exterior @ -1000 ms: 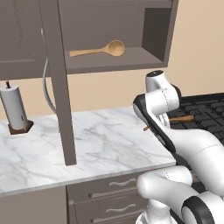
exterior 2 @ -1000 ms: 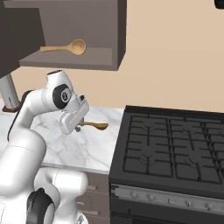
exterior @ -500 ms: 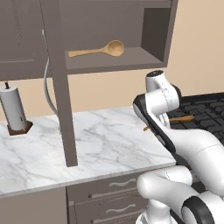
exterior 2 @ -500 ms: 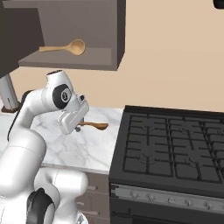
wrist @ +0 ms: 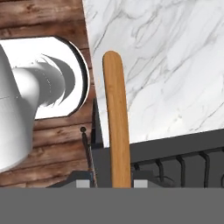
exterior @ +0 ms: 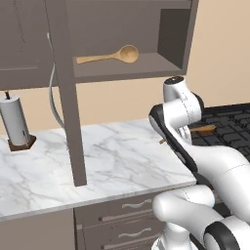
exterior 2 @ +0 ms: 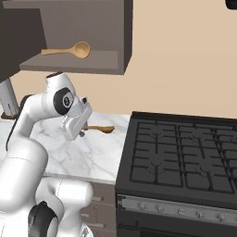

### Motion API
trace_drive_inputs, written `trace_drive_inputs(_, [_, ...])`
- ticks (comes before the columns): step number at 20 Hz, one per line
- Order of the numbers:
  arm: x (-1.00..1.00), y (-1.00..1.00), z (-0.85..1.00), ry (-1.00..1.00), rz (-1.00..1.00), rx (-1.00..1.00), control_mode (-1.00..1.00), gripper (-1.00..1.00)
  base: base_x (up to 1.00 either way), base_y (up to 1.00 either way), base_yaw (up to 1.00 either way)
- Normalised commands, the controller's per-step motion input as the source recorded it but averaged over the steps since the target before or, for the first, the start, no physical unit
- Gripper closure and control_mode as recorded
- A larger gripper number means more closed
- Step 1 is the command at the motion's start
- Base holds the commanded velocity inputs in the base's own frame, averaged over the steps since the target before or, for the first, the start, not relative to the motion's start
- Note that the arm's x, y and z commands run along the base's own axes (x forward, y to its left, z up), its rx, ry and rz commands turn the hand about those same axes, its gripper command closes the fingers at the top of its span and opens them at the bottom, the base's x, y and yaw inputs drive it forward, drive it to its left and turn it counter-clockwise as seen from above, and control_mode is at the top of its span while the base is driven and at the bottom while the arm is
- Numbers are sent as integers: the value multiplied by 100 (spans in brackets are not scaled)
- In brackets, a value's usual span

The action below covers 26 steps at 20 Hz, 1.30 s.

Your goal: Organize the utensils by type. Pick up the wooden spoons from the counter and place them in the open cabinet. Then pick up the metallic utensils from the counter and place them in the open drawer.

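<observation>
Gripper (wrist: 121, 183) holds a wooden spoon (wrist: 116, 118) by one end, jaws pinching it, probably the handle end, w/ bowl sticking out over the counter (wrist: 162, 57) edge by the stove (exterior 2: 185, 157). Another wooden spoon (exterior: 110, 55) lies on the cabinet (exterior: 146, 66) shelf.

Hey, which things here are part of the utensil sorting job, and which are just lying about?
Part of the job:
- wooden spoon on the shelf
- second wooden spoon, gripped in the end effector
- open cabinet
- marble counter

Just lying about:
- paper towel holder
- black stove
</observation>
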Motion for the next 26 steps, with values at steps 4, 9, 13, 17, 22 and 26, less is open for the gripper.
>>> trace_drive_inputs(4, [0, 8, 53, -37, 30, 1, -100, 100, 0, 0, 0])
trace_drive_inputs(9, [-3, 18, 70, -36, 22, 0, -100, 100, 0, 0, 0])
trace_drive_inputs(13, [5, 31, 72, -23, 6, 1, -100, 100, 0, 0, 0])
trace_drive_inputs(17, [12, 39, 72, -22, 7, 1, -100, 100, 0, 0, 0])
trace_drive_inputs(22, [9, 26, 66, -30, 8, 10, -100, 100, 0, 0, 0])
trace_drive_inputs(26, [7, 25, 68, -38, 2, 26, -100, 100, 0, 0, 0])
